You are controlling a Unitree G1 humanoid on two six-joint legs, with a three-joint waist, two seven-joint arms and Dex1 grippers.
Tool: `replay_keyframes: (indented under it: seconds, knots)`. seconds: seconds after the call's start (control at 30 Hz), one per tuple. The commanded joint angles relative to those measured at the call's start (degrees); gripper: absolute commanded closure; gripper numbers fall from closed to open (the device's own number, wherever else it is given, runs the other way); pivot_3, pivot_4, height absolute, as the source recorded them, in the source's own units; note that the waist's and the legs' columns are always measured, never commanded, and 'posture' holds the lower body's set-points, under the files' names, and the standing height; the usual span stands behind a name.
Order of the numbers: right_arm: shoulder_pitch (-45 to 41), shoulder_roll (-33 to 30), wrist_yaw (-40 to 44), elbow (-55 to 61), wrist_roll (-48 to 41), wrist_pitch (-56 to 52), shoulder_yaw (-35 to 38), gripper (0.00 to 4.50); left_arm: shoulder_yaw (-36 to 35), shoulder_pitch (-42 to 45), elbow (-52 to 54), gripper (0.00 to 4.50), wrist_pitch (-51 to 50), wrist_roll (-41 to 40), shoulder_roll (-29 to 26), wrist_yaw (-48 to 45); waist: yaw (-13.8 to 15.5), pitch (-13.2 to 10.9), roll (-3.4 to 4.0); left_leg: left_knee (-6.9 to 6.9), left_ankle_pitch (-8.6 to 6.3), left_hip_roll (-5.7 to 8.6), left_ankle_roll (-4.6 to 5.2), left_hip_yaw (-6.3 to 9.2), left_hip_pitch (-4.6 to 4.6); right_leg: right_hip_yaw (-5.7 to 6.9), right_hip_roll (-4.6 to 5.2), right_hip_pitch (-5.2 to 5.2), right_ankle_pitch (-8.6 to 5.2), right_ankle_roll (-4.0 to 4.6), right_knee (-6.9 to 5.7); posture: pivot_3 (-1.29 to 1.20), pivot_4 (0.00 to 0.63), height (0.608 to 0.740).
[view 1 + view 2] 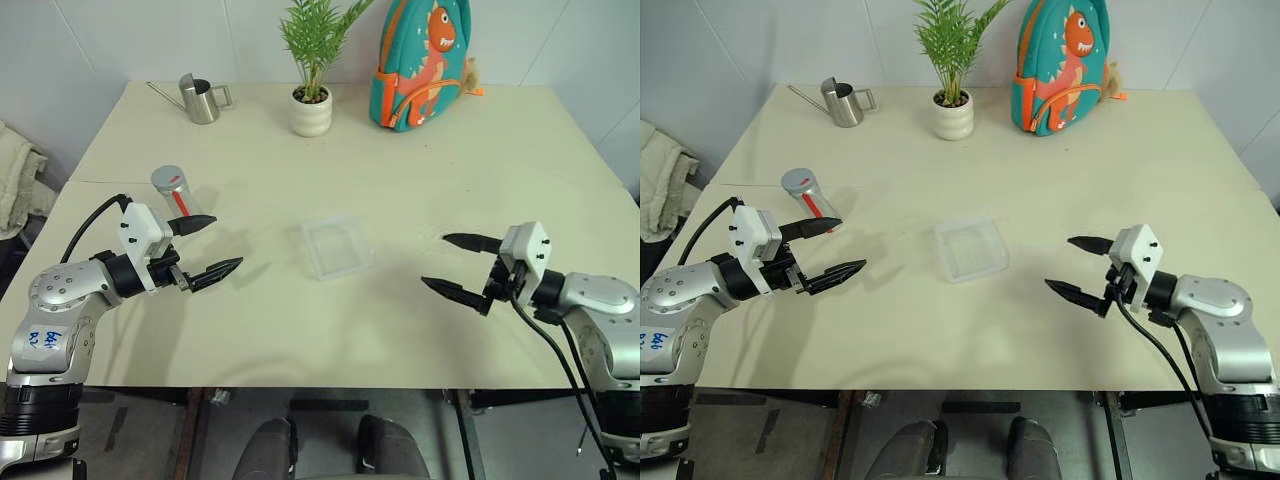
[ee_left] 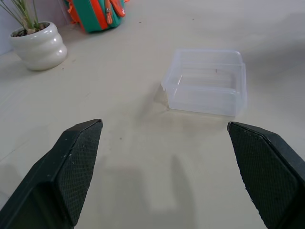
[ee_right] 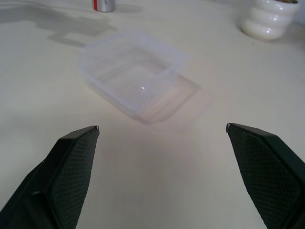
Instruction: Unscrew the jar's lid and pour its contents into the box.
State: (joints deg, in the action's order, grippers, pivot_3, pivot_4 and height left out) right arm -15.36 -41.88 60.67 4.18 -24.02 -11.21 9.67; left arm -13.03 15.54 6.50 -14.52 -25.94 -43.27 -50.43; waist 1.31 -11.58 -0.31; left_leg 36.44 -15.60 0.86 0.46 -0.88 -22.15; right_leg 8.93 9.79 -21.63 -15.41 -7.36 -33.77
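Left gripper (image 1: 205, 248): we have it hovering over the table's left side, jaws spread wide, nothing between them — fingers aimed toward the middle.
Right gripper (image 1: 458, 265): mirror picture on the right, jaws wide apart and empty, aimed inward at the middle.
Jar (image 1: 174, 190): we spot it standing upright on the left, just beyond the left gripper's far finger, red stripe down its side; whether finger and jar touch, we cannot tell.
Lid (image 1: 167, 177): grey cap, sitting on top of the jar.
Contents: we can't make them out through the jar wall.
Box (image 1: 337, 246): clear tray in the middle of the table, between the two grippers, well apart from both — looks empty from the left wrist view.
Table (image 1: 400, 330): pale, broad surface.
Far edge: steel watering can (image 1: 201, 98) on the left, white plant pot (image 1: 311, 111) with a green plant in the centre, teal dinosaur backpack (image 1: 425, 62) to its right.
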Motion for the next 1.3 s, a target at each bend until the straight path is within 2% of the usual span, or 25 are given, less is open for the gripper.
replay_keyframes:
  seconds: [0.03,0.17,0.3,0.4,0.47,0.53,0.7,0.87,1.07,1.3]
  knots:
    - [-2.1,0.5,0.6,-0.9,-0.5,2.0,0.1,0.0,-1.5,-1.1,3.2,0.02,-0.3,-0.4,-0.2,0.8,0.0,0.0,0.0,0.0,0.0,-0.01,-0.01,0.0,0.0,0.0,-0.01,0.0,0.0,0.0,0.0,0.0,0.15,0.74]
    - [-4.3,1.5,2.2,-3.8,0.0,3.5,-1.8,0.0,-3.6,-4.6,5.8,0.02,-0.5,-0.1,0.3,3.4,0.0,0.0,0.0,0.01,-0.02,-0.02,-0.01,-0.03,-0.01,-0.02,-0.01,0.0,0.0,0.01,0.04,0.0,0.15,0.74]
    - [-8.7,3.9,3.6,-7.0,-0.2,4.2,-4.3,0.0,-7.1,-10.5,10.1,0.02,-1.4,1.1,3.2,10.7,-0.4,0.0,0.01,0.03,-0.05,-0.08,-0.02,-0.09,0.01,-0.08,-0.07,0.0,0.01,0.03,0.06,0.0,0.15,0.74]
    - [-13.5,6.7,4.0,-7.8,-1.9,2.0,-5.7,0.0,-9.6,-13.2,15.5,0.02,-4.8,2.6,9.0,22.1,-0.2,0.0,0.01,0.06,-0.06,-0.15,-0.05,-0.09,0.02,-0.1,-0.15,-0.01,0.03,0.05,0.06,0.0,0.15,0.74]
    - [-18.1,9.0,4.7,-9.7,-2.6,1.0,-6.8,0.0,-8.5,-14.6,18.9,0.02,-6.3,6.6,12.6,29.1,-0.1,0.0,0.01,0.13,-0.07,-0.18,-0.05,-0.03,0.03,-0.15,-0.16,-0.01,0.06,0.09,0.02,0.0,0.15,0.74]
    - [-19.8,10.6,4.5,-9.1,-2.7,0.1,-7.7,0.0,-8.4,-16.3,20.7,0.02,-6.4,8.5,13.8,30.8,0.0,0.0,0.01,0.34,-0.12,-0.25,-0.07,-0.02,0.01,-0.19,-0.24,-0.01,0.09,0.15,-0.06,0.0,0.15,0.74]
    - [-28.5,17.1,5.0,-12.8,-2.6,-1.0,-11.0,0.0,-6.3,-10.1,17.5,0.02,-6.7,15.5,27.5,49.5,0.3,0.0,-0.01,0.74,-0.34,-0.48,-0.13,0.01,-0.05,-0.26,-0.46,-0.01,0.17,0.27,-0.12,0.0,0.15,0.74]
    - [-31.4,19.9,5.3,-12.6,-2.5,-2.4,-13.1,0.0,-3.7,-1.8,9.0,0.02,-3.4,21.4,33.1,58.2,0.4,0.0,-0.05,0.77,-0.34,-0.5,-0.14,-0.14,-0.11,-0.29,-0.52,-0.12,0.2,0.31,-0.19,0.0,0.15,0.74]
    - [-31.0,21.7,4.3,-11.0,-2.0,-3.3,-14.5,0.0,-2.3,4.4,1.8,0.02,-1.5,24.4,35.5,62.7,0.0,0.0,-0.07,0.74,-0.39,-0.53,-0.09,-0.57,-0.24,-0.43,-0.53,-0.37,0.2,0.3,-0.09,0.0,0.15,0.74]
    - [-30.5,22.8,3.0,-9.4,-2.3,-4.1,-14.4,0.0,-2.2,9.6,-6.0,0.02,1.2,25.9,34.8,65.0,0.0,0.0,-0.09,0.74,-0.41,-0.56,-0.13,-1.11,-0.32,-1.01,-0.84,-0.83,0.24,0.34,-0.2,0.0,0.15,0.74]
